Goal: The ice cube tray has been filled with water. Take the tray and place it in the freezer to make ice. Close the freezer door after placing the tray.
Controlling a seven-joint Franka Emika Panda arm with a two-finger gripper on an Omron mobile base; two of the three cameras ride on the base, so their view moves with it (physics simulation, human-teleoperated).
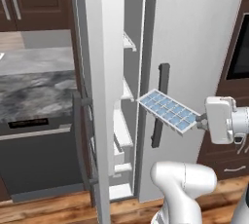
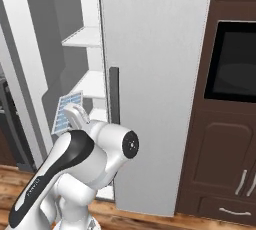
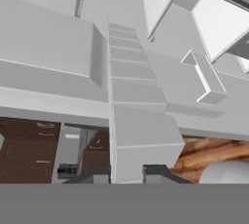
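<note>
Dark wood cabinets [image 2: 220, 164] and a glass-fronted wall oven [image 2: 235, 61] stand off to the right of my gripper [image 1: 200, 119], with plank flooring [image 1: 48, 211] below. Ahead of it and to the left is the freezer [image 1: 127, 91], its narrow white shelves showing through the gap. The freezer door [image 1: 104, 72] hangs open, edge-on, further left, while the wider grey fridge door [image 2: 155, 74] beside my hand is shut, its dark bar handle [image 1: 160, 103] just behind the load.

My jaws are clamped on one short end of the ice cube tray [image 1: 168, 110], which juts out from my fingertips toward the freezer opening, tilted, its far end near the shelf edges but not yet inside. The water [image 1: 165, 108] shows pale blue across the cells.

I judge the tray light and stiff, though held at one end it levers against my pinch, and the smooth plastic could slip. The water is the real worry: any tilt or jolt spills it. A hold on the rim of a short end, tray level, suits sliding it flat onto a shelf.
</note>
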